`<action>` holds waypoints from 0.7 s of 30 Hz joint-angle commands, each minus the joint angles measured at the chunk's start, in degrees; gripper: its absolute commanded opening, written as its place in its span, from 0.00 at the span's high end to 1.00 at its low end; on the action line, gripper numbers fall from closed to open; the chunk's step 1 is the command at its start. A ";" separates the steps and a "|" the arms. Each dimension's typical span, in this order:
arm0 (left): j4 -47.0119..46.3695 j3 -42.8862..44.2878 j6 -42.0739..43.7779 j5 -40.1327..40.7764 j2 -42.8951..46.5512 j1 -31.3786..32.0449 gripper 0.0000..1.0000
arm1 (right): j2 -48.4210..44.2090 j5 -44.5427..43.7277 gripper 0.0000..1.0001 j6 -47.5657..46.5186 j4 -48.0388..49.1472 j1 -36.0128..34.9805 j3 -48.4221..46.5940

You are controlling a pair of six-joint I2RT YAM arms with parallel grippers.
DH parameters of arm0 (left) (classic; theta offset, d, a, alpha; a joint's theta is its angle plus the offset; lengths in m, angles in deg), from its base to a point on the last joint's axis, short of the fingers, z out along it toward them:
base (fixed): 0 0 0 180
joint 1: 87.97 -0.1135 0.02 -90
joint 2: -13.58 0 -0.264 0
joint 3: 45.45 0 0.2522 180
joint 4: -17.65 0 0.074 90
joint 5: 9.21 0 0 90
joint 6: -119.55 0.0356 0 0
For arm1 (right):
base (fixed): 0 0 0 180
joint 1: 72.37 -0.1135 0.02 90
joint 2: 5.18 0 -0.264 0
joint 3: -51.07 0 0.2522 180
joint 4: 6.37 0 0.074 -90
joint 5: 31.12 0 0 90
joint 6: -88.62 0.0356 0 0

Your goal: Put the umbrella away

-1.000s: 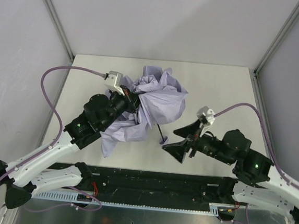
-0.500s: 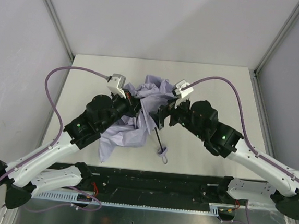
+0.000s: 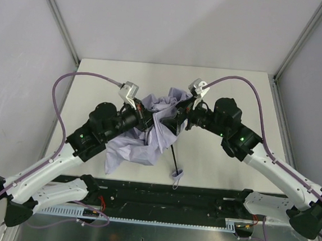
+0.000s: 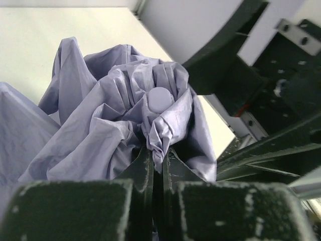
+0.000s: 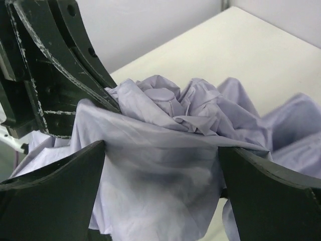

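Gathering the canopy before the squeeze

Nearest the arm bases, the small pale handle with its wrist loop [image 3: 176,175] hangs over the near edge of the off-white table [image 3: 236,93]. The thin black shaft [image 3: 172,158] runs from it up under the cloth. Beyond that hangs the compact umbrella with its pale lavender-grey fabric canopy [image 3: 142,144], collapsed but loose, crumpled, held up over the table by the left gripper. Farther back the two arms meet over its crown. The left gripper [image 4: 156,150] is pinched tight on a fold of fabric just below the round lavender cap [image 4: 159,99]. The right gripper [image 5: 160,165] stands wide apart, one black finger [image 5: 60,191] on each side of the bunched cloth, holding nothing as yet.

From where I stand, the job now looks like bundling the canopy around the shaft. I'd want the right jaws to close slowly, just under the cap, clear of the left gripper's fingers, which sit very close. The left pinch should hold so the crown doesn't slip. Loose folds spilling toward the left arm will likely escape one squeeze and need a second gather.
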 commanded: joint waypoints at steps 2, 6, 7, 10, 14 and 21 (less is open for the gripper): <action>-14.43 -0.50 -0.40 -11.02 4.56 -0.17 1.00 | -0.49 11.89 0.01 3.03 8.22 1.27 2.95; -18.11 -1.32 -0.65 -14.29 5.76 -0.15 1.00 | 0.01 13.40 0.01 3.36 9.19 1.24 4.47; -18.80 -1.29 -0.76 -15.16 5.75 -0.10 1.00 | 0.11 13.66 0.01 3.52 9.66 1.24 4.86; -21.41 -1.37 -1.69 -19.27 4.73 -0.04 1.00 | 0.47 17.37 0.01 5.07 13.54 1.57 5.65; -23.44 -0.64 -1.65 -25.09 3.24 0.47 1.00 | 1.64 23.01 0.01 5.92 16.14 1.84 5.79; -25.32 -0.14 1.33 -32.46 1.59 2.94 1.00 | 1.85 31.02 0.28 7.35 17.65 2.59 5.91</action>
